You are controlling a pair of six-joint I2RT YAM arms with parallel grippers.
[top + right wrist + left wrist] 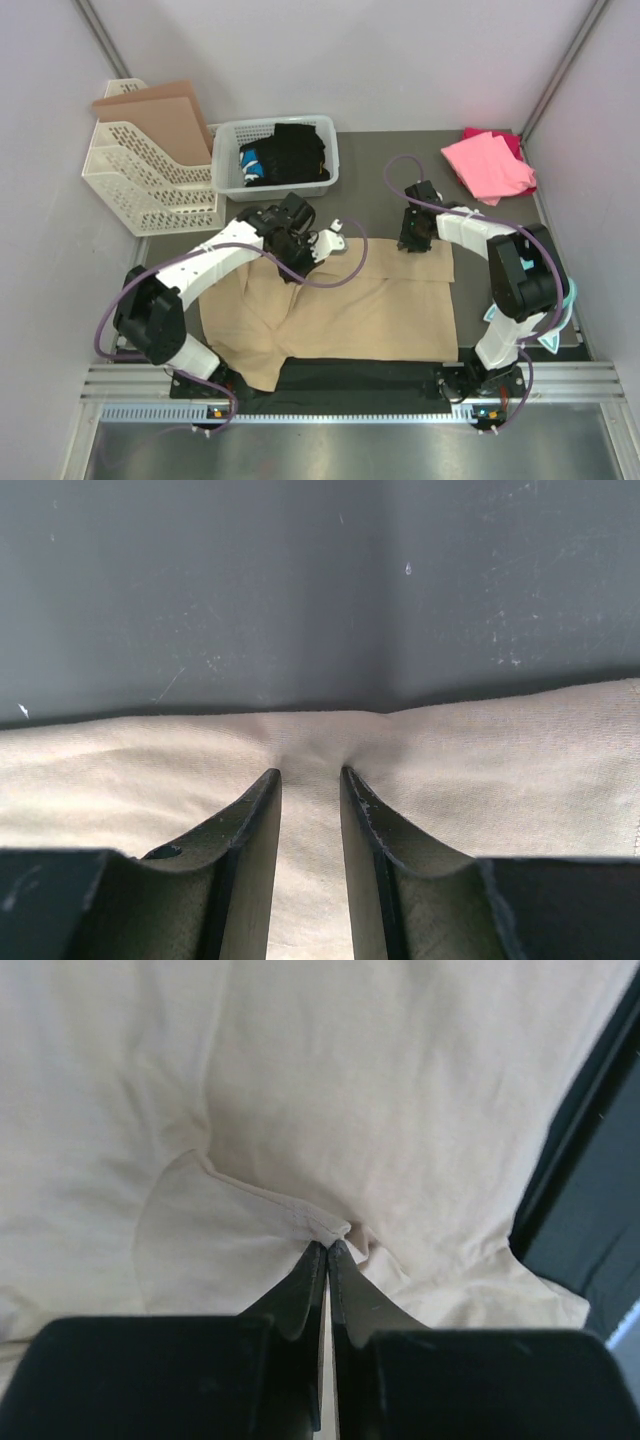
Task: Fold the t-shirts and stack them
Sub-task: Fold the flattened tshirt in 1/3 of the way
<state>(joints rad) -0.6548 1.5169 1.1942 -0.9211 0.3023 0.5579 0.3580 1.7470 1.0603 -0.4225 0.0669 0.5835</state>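
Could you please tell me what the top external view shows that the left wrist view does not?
Only the top external view shows the pink t-shirt far right, the white basket and the right end effector at the far edge of the tan t-shirt. Only the left wrist view shows the left end effector closed on a seam of that cloth. Both share the tan t-shirt and the left end effector.

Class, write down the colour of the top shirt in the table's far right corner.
The top shirt is bright pink, seen best in the top external view.
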